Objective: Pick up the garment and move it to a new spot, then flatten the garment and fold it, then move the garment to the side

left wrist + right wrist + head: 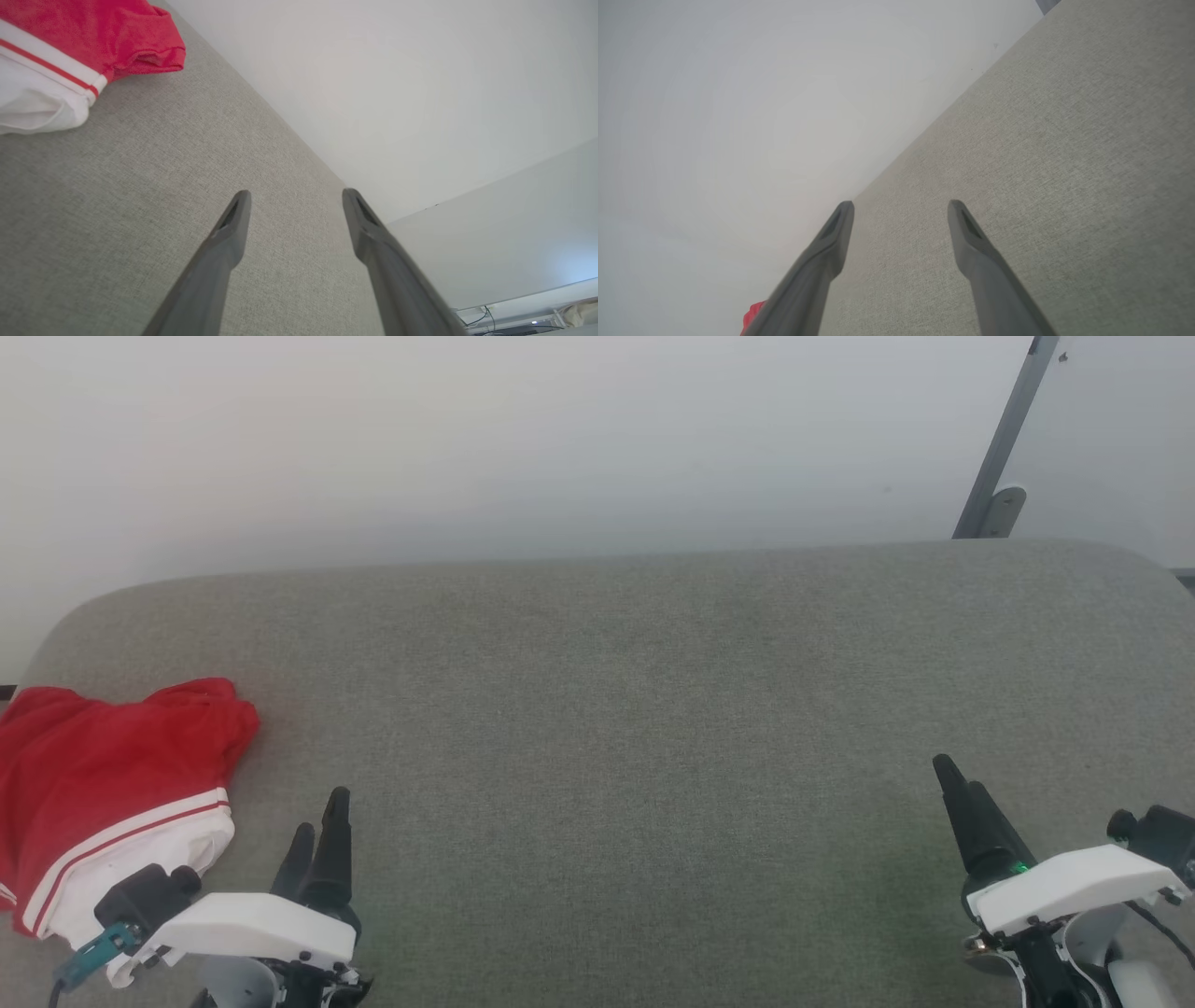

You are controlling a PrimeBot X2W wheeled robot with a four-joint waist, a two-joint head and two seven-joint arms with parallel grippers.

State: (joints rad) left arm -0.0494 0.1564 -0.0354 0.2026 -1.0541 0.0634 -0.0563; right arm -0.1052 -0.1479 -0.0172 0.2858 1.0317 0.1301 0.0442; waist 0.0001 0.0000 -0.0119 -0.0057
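A grey fabric-covered surface (597, 709) runs back to a plain pale wall (467, 429). Both pairs of jaws stand parted and empty. The left gripper (322, 812) is at seven o'clock in the head view and the right gripper (957, 775) at four o'clock, probably parked so the middle is free. The garment (103, 775) lies bunched at nine o'clock, near the left gripper but untouched. Whether it is folded is hard to tell.
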